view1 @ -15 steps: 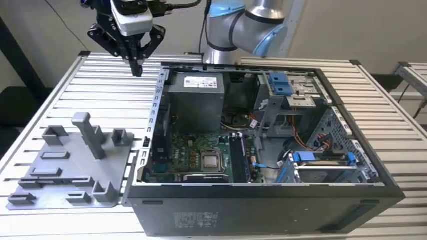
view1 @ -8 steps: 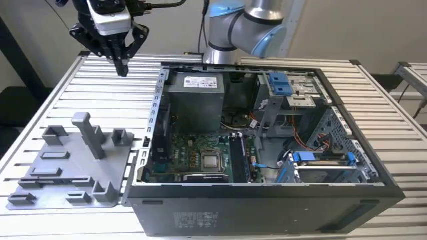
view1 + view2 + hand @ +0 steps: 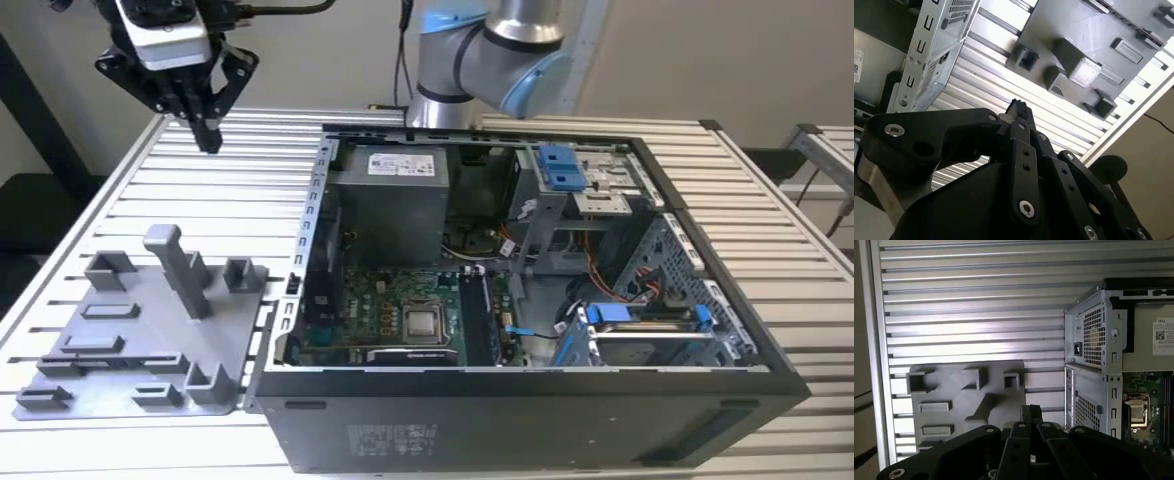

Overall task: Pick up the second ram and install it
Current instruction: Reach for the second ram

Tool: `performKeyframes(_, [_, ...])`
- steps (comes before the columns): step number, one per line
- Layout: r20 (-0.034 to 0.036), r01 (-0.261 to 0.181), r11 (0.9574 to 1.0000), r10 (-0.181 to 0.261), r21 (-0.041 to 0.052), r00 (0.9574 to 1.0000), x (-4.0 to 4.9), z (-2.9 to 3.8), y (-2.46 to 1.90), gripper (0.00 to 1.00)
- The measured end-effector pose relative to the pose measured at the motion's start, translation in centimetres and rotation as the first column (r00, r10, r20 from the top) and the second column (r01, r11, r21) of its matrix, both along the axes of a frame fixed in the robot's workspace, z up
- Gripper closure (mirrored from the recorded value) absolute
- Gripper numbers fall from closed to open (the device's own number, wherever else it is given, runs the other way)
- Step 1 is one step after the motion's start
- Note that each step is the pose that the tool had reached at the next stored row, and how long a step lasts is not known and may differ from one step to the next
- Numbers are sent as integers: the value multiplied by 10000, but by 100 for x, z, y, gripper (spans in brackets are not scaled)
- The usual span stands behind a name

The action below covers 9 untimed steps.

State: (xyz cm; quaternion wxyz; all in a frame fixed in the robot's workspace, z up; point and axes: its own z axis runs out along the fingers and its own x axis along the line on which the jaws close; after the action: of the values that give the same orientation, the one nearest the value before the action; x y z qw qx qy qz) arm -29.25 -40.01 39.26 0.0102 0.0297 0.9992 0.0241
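My gripper [image 3: 207,138] hangs high over the slatted table at the exterior view's far left, well away from the open computer case [image 3: 310,250]. Its fingers point down and are pressed together with nothing between them, as both wrist views show [image 3: 1018,106] [image 3: 1030,411]. Inside the case, a long dark stick [image 3: 477,322] stands on edge in the slots to the exterior view's right of the processor socket [image 3: 424,322] on the green motherboard [image 3: 354,335]. I take it for another ram, not the second, though I cannot tell whether it is fully seated.
A grey fixture plate [image 3: 127,385] with pockets and a tall post [image 3: 178,268] lies on the table below the gripper, a thin dark stick lying across the holders near its front edge. The robot's base [image 3: 487,50] stands behind the case. Drive cages with blue clips [image 3: 567,168] fill the case's right side.
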Motion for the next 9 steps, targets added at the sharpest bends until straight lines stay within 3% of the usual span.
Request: performKeyframes(9, [0,-24,10000,24,0,10000,-366,-1,-4,89])
